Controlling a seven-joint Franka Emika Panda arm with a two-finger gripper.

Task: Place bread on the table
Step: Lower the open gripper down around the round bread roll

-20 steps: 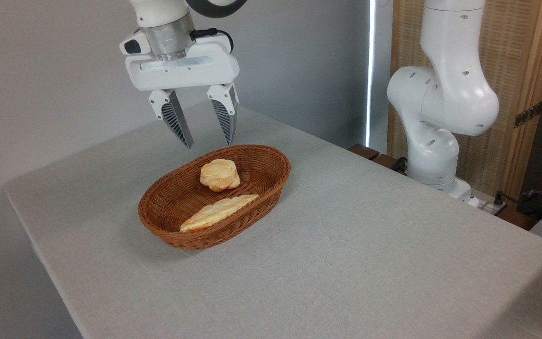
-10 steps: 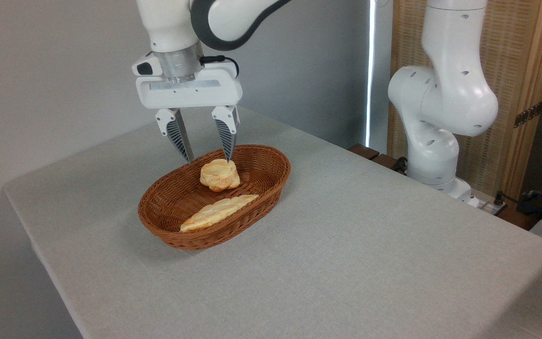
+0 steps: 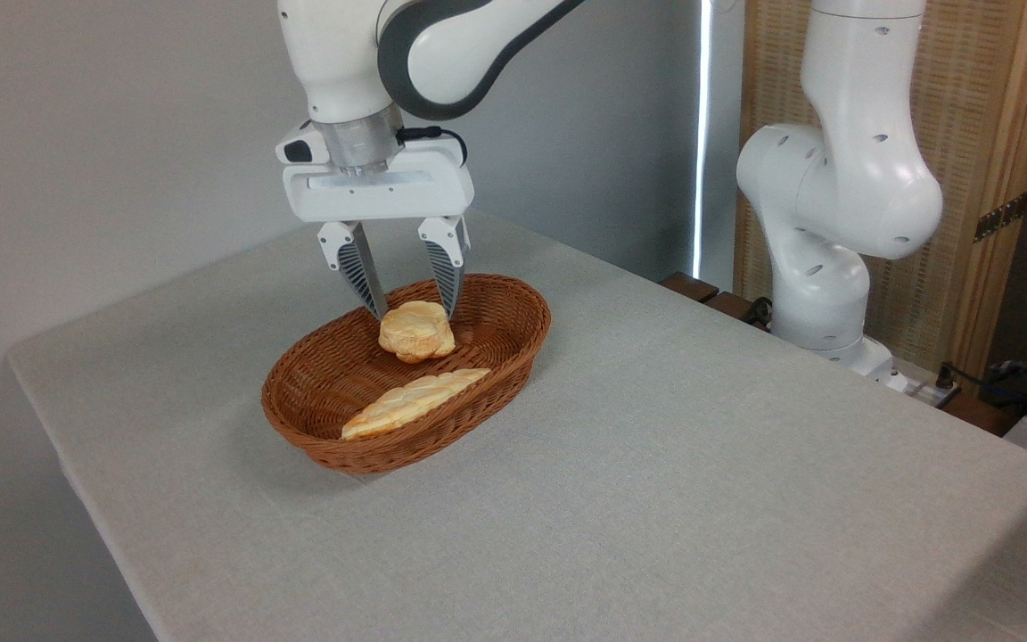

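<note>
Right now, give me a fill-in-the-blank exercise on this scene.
1. The round bun lies inside the wicker ____.
2. The gripper has its fingers ____, one on each side of the bun.
3. The long braided bread lies ____ the camera than the bun.

Missing words: basket; open; nearer

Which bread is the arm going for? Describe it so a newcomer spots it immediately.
On the grey table sits a brown wicker basket. The bread lies at its far end, under the open gripper. It is small, round and thick, unlike the long flat braided loaf nearer the camera.
</note>
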